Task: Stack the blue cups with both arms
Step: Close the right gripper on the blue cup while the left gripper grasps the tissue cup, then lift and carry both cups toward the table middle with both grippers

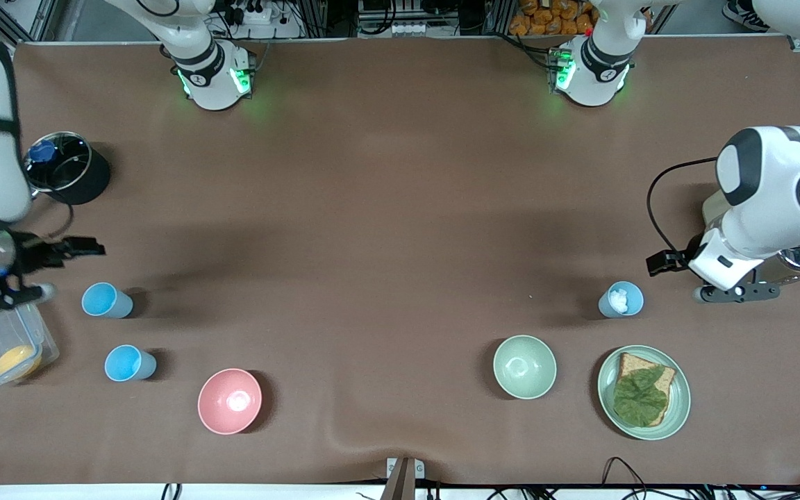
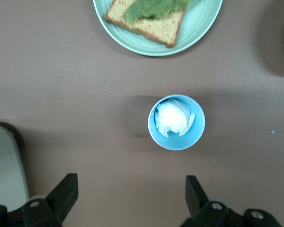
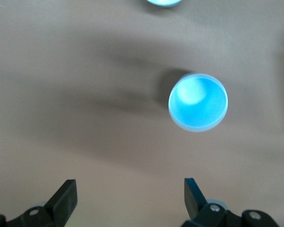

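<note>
Approach step: my right gripper (image 3: pixel 128 198), jaws wide, hovers beside the empty blue cup (image 3: pixel 198 101), needing to center and descend; my left gripper (image 2: pixel 130 198), also wide, waits near the filled blue cup (image 2: pixel 176 123).

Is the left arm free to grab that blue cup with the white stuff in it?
Probably yes. The left tool hangs open just beside the cup, nothing between them; the plate sits clear.

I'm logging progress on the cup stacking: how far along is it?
Nothing is stacked yet. Three blue cups stand apart: two at the right arm's end, a third holding something white at the left arm's end. Both hands are open and empty: right hand, left hand. All grasping and stacking remains.
</note>
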Robot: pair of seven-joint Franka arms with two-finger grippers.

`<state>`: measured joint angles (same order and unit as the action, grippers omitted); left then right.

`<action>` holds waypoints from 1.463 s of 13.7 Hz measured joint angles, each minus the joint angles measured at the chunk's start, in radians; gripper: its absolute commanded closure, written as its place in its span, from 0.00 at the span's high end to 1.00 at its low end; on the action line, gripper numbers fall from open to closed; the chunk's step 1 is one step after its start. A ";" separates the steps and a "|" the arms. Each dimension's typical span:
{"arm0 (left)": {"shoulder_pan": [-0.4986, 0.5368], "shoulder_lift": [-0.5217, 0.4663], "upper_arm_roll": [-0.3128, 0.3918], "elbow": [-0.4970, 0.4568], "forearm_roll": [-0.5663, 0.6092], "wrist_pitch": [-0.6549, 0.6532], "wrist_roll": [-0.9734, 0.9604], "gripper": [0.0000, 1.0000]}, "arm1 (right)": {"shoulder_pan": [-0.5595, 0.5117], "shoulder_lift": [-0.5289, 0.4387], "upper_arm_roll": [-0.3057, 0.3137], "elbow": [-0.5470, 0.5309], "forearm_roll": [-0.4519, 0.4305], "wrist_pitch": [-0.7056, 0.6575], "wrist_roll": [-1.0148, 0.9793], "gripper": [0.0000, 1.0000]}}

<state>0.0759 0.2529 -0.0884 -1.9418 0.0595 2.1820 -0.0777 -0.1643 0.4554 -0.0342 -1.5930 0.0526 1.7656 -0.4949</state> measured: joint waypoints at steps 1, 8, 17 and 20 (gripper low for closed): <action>0.002 0.006 0.000 -0.014 0.000 0.021 0.000 1.00 | 0.001 0.029 0.001 0.001 -0.003 0.041 -0.018 1.00; 0.025 0.132 0.000 -0.024 0.000 0.210 0.000 1.00 | -0.001 0.162 0.001 -0.012 -0.037 0.227 -0.106 1.00; 0.015 0.224 -0.011 0.020 0.000 0.251 -0.005 0.19 | -0.005 0.174 -0.003 -0.080 -0.037 0.342 -0.198 0.00; 0.013 0.239 -0.013 0.023 -0.016 0.251 -0.005 0.00 | -0.010 0.174 -0.003 -0.080 -0.037 0.343 -0.237 0.00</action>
<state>0.0890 0.4919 -0.1018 -1.9190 0.0436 2.4327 -0.0830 -0.1748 0.6295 -0.0374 -1.6727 0.0154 2.1087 -0.7315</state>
